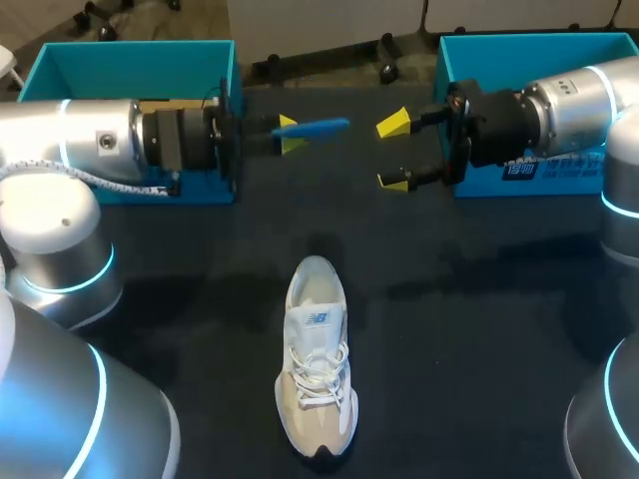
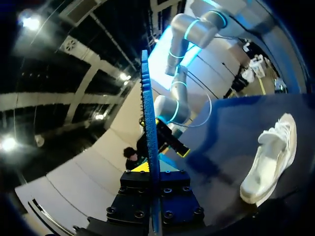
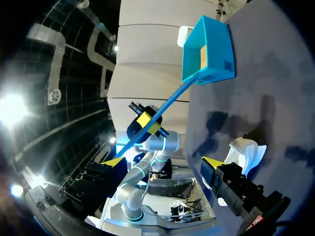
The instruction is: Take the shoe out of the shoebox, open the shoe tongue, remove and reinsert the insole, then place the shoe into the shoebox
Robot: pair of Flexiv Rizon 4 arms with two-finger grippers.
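The left end effector is clamped on the blue insole, which pokes out toward the right end effector. That one's fingers are spread wide with nothing in them. The shoe sits upright on the counter, well apart from both and nearer the robot.

The insole looks thin, light and floppy, so I'd pinch the heel end and feed the toe in first. The shoe's upper looks soft, so grab it at the heel.

The left wrist view shows the insole dead edge-on. The overhead shows the gap between the end effectors.
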